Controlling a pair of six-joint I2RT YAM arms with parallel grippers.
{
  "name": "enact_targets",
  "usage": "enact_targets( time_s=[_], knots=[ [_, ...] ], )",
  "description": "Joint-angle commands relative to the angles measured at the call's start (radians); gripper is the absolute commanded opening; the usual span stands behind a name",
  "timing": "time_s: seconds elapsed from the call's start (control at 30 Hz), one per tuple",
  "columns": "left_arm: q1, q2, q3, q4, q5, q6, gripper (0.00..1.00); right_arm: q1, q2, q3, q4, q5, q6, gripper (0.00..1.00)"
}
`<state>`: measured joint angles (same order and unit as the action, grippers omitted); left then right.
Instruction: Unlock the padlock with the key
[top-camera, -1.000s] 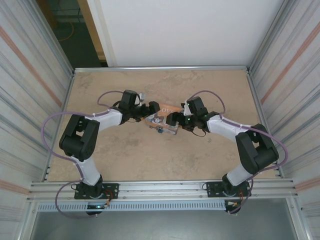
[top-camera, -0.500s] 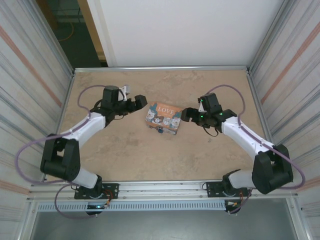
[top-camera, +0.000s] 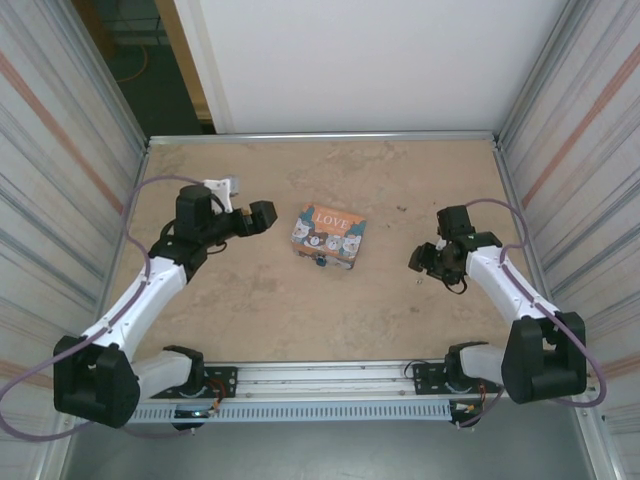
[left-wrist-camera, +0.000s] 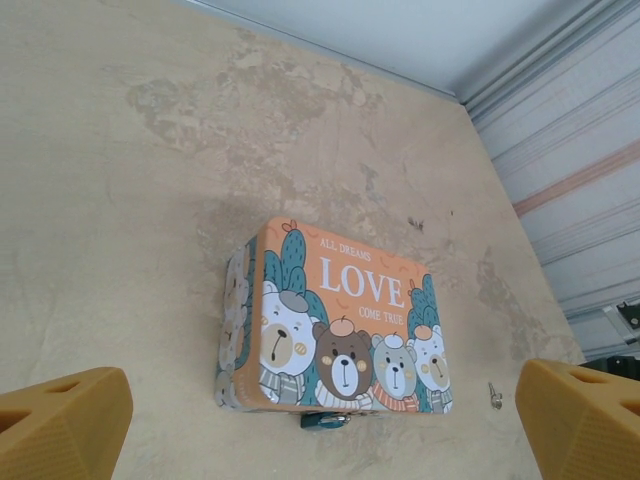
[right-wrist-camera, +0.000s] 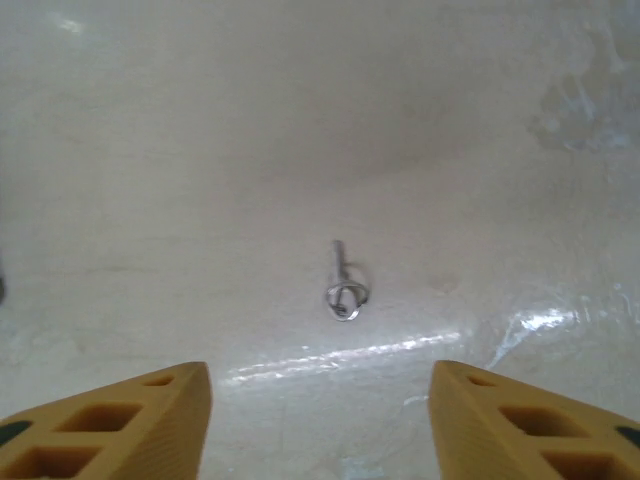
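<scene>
Both arms are backing off the tin (top-camera: 330, 235). I'm holding left gripper (top-camera: 263, 217) and right gripper (right-wrist-camera: 320, 420) spread, empty. Mid-frame the key (right-wrist-camera: 343, 285) is lying ungrabbed, the padlock (left-wrist-camera: 325, 421) sitting at the tin's bottom edge. Unlocking's all ahead, I reckon.

The writing I can read stands on the lid of the orange tin box (left-wrist-camera: 345, 300), seen by my left wrist camera: in white letters "ALL DREAMS" at the top, a big "LOVE" in the middle and "COME TRUE" just under it. From the top camera the word "LOVE" is readable on the same lid, while the two small lines are too small to read there.
</scene>
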<state>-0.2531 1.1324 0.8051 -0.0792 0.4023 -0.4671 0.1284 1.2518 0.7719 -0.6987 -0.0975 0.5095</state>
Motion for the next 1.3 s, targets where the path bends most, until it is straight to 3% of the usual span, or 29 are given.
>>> enact_targets(
  time_s=[0.0, 0.6, 1.27],
  knots=[
    [0.021, -0.022, -0.028, -0.013, 0.013, 0.033, 0.99, -0.012, 0.043, -0.013, 0.001, -0.009, -0.037, 0.54],
    [0.046, -0.032, -0.054, -0.019, 0.051, 0.031, 0.99, -0.011, 0.286, 0.059, 0.135, -0.076, -0.083, 0.48],
    [0.047, -0.025, -0.058, -0.025, 0.053, 0.030, 0.99, 0.087, 0.220, 0.044, 0.013, -0.038, -0.068, 0.41]
  ],
)
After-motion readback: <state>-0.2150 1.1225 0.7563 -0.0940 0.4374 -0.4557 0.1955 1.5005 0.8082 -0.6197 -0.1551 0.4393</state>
